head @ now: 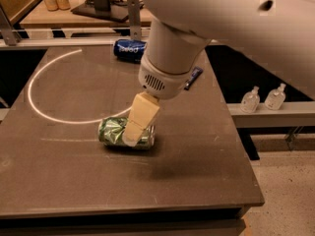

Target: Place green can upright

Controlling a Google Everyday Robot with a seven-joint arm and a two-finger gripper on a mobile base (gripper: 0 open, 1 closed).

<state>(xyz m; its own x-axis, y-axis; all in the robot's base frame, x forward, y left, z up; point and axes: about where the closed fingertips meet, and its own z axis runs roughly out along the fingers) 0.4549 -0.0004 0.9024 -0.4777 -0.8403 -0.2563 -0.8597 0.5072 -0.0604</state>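
The green can (112, 131) lies on its side on the dark table (197, 146), left of the middle, shiny and crumpled. My gripper (132, 137) hangs from the big white arm and points down over the right half of the can, hiding that part. I cannot tell whether it touches the can.
A blue can (128, 48) lies on its side at the table's back edge. A dark blue packet (194, 77) shows partly behind the arm. A white arc (37, 102) is marked on the table. Two small clear bottles (251, 100) stand on a rail to the right.
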